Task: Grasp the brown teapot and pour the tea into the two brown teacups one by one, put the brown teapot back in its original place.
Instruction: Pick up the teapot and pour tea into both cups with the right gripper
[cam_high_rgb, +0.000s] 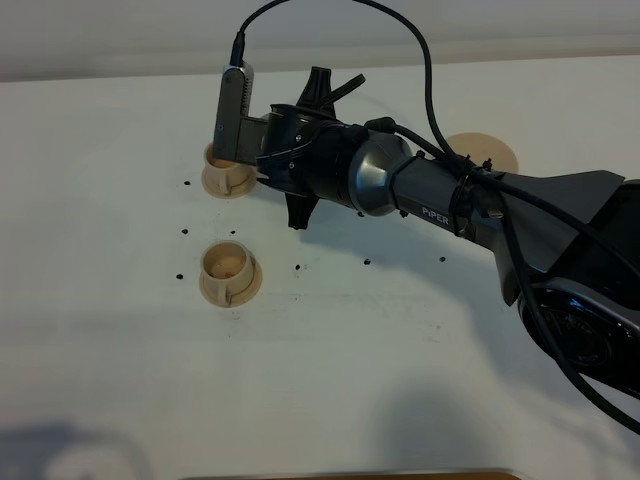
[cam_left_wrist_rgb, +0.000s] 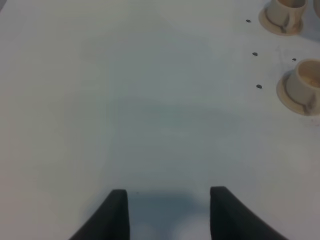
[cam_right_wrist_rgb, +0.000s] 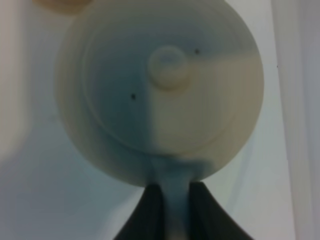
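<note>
Right wrist view: you are looking down on the lid of the brown teapot (cam_right_wrist_rgb: 115, 100). It fills most of the picture, blurred, with the knob (cam_right_wrist_rgb: 169, 66) near the middle.
Teapot handle: the loop handle (cam_right_wrist_rgb: 172, 172) runs from the pot's body straight in between the two dark fingers.
Right gripper (cam_right_wrist_rgb: 174, 189): the fingers are pinched onto that handle, one on each side, so your claw is holding the pot.
Teapot in the high view: you cannot see it, because the wrist of the right arm (cam_high_rgb: 430, 195) covers it. That arm reaches across the middle to the left side of the table (cam_high_rgb: 400, 400).
Far teacup (cam_high_rgb: 218, 165): it sits just under the wrist's front end and is partly hidden by the wrist camera (cam_high_rgb: 235, 110).
Near teacup (cam_high_rgb: 228, 265): it stands in the open on its saucer (cam_high_rgb: 205, 290), apart from the far one and clear of the arm. You cannot tell what is inside.
Coaster disc (cam_high_rgb: 495, 150): it lies at the far right, half hidden behind the arm and well apart from both cups.
Black specks (cam_high_rgb: 368, 263): these are scattered on the table around the cups.
Left gripper (cam_left_wrist_rgb: 169, 212): your other claw is spread, with bare table between its fingers. It holds nothing and both cups are well off to one side.
</note>
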